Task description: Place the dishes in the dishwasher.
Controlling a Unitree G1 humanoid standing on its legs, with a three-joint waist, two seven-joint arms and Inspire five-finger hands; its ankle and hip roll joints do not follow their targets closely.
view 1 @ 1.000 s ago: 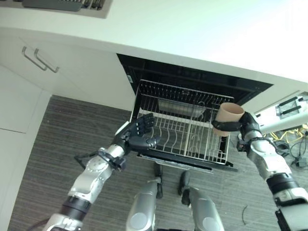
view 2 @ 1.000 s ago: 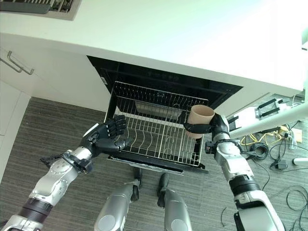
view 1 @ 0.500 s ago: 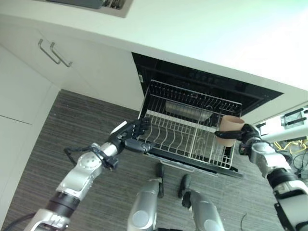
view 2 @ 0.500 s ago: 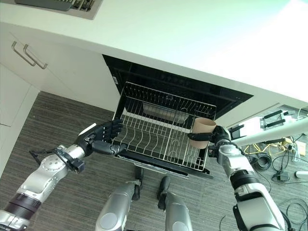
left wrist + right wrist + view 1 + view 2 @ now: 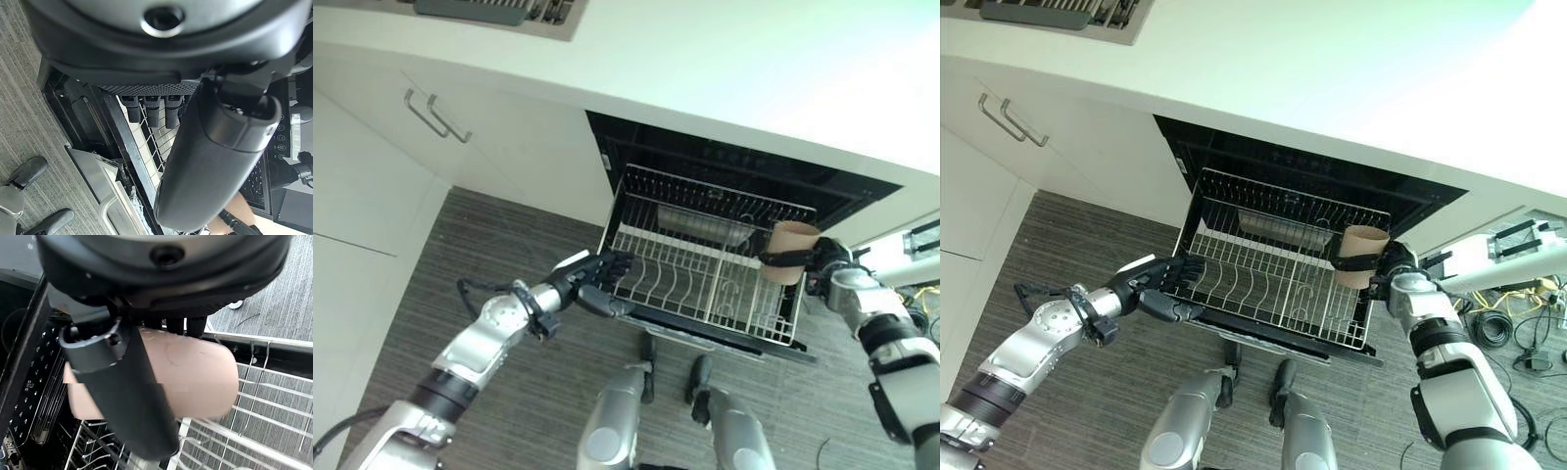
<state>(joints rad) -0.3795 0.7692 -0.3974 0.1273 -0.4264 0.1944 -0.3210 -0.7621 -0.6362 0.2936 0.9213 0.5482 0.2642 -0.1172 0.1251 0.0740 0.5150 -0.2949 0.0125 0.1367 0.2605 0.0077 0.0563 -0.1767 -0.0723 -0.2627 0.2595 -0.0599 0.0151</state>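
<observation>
the tan cup (image 5: pixel 792 251) sits upright in the right hand (image 5: pixel 819 258), fingers and thumb wrapped round its side, above the right-hand edge of the pulled-out wire rack (image 5: pixel 705 284) of the open dishwasher (image 5: pixel 744 171). the left hand (image 5: pixel 592 284) is at the rack's front left corner, its fingers open. a metal bowl (image 5: pixel 700 223) lies at the rack's back. above runs the white counter (image 5: pixel 705 69).
</observation>
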